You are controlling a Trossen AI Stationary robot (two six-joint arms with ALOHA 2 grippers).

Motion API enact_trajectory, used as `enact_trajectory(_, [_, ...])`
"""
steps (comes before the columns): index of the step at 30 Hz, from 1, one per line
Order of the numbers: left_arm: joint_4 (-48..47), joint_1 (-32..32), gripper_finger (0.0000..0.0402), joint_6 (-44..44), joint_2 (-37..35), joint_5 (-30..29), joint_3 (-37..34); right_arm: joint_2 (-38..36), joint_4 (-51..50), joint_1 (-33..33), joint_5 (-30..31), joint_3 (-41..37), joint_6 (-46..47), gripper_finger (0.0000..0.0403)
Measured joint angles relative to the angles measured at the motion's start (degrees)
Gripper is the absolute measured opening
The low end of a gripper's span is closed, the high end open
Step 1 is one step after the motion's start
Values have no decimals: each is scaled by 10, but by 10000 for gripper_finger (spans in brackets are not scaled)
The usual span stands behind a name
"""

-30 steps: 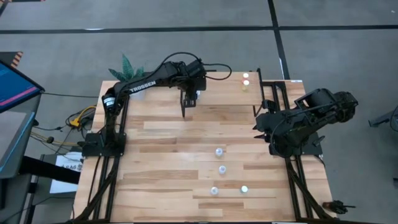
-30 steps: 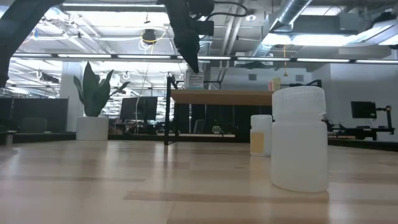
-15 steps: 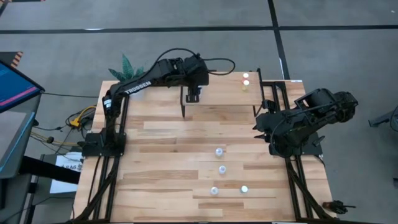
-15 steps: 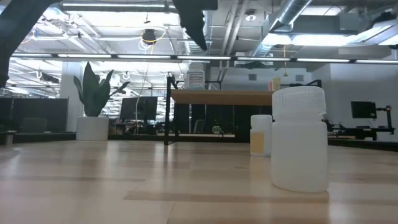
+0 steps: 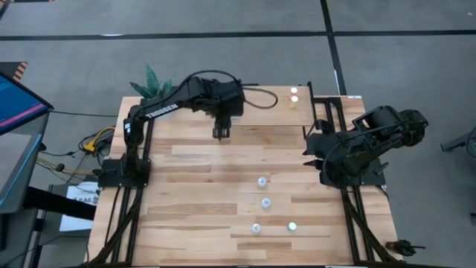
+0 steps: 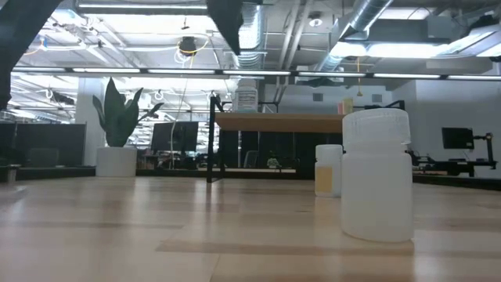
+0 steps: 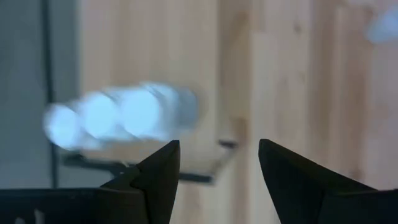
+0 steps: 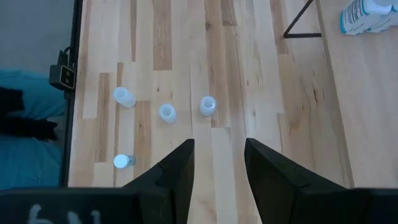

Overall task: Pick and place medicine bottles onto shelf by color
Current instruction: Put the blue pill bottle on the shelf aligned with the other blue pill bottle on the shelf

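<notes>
Bottles (image 8: 166, 112) stand upright on the table (image 8: 249, 74).

We see a green plant (image 6: 117, 116) in a white pot (image 6: 116, 161) at the plank worktop's (image 5: 193, 186) far-left corner, cables (image 5: 95, 141) beside it

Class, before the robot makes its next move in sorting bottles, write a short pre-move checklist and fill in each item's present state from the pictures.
1. Left gripper empty, fingers apart: ok.
2. Right gripper empty, fingers apart: ok.
3. Four small pale bottles upright on the plank tabletop, waiting: ok.
4. Light-wood raised shelf has free room: ok.
5. Shelf bottles grouped by colour: cannot tell.
6. Right arm parked at the table's right side: ok.
</notes>
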Motion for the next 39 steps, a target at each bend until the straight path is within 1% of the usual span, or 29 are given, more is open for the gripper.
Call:
enact_trajectory(2, [-31,-10,206,-30,0,17,0,0,0,0,0,0,13,163])
enact_trajectory(5, [-33,-26,206,-67,-2,38,0,0,0,4,0,0,44,163])
enact_trajectory(8, [-34,-45,206,-71,-8,79,0,2,0,15,1,0,83,163])
enact_trajectory(11, [-34,-65,206,-76,-8,97,0,3,0,39,7,0,123,163])
enact_trajectory(17, [-34,-103,206,-75,-8,100,-6,27,0,112,93,0,213,163])
enact_trajectory(22, [-34,-127,206,-70,-9,100,-6,68,0,176,110,0,269,163])
enact_trajectory(24, [-34,-134,206,-70,-9,101,-6,89,-1,194,129,0,278,163])
enact_trajectory(26, [-34,-139,206,-70,-9,101,-6,108,-1,208,135,0,297,163])
enact_trajectory(31, [-34,-149,206,-70,-9,100,-6,141,0,224,136,0,373,163])
enact_trajectory(34, [-34,-152,206,-70,-9,100,-6,149,0,231,136,-3,388,163])
enact_trajectory(36, [-34,-153,206,-70,-9,101,-6,147,0,229,140,-26,401,163])
enact_trajectory(39, [-34,-153,206,-70,-9,100,-6,125,0,224,151,-100,446,163])
